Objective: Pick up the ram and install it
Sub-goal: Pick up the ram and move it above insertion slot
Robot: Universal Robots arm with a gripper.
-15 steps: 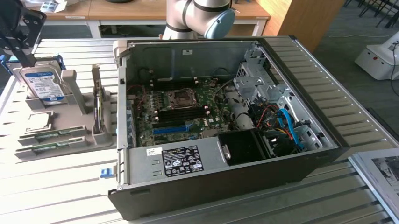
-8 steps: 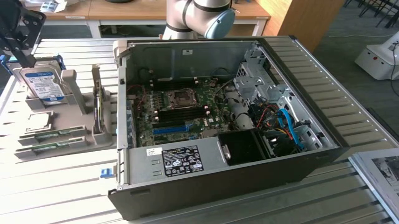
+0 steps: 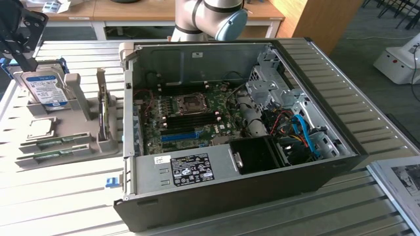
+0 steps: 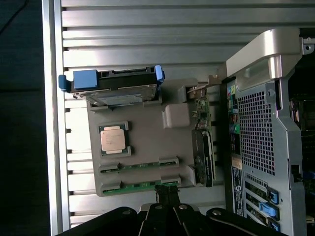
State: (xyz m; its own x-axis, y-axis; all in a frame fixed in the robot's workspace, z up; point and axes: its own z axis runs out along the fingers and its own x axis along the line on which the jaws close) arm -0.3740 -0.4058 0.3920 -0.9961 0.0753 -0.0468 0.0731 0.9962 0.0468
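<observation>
Two green ram sticks lie in slots of the grey holder tray (image 4: 147,137), one (image 4: 140,167) beside the other (image 4: 142,186); the exterior view has them at the tray's near end (image 3: 56,142). My gripper (image 4: 167,194) hangs above the tray, its dark fingertips pressed together over the outer stick's edge, with nothing between them. It appears as a black shape (image 3: 26,59) above the hard drive at the exterior view's far left. The open computer case (image 3: 236,123) shows its motherboard (image 3: 187,118) with dark memory slots.
The tray also holds a silver hard drive (image 3: 46,88) with blue clips, a processor chip (image 4: 114,138) and an upright card (image 3: 103,113). The case's rear panel (image 4: 256,137) stands close beside the tray. The table is slatted metal (image 3: 59,196).
</observation>
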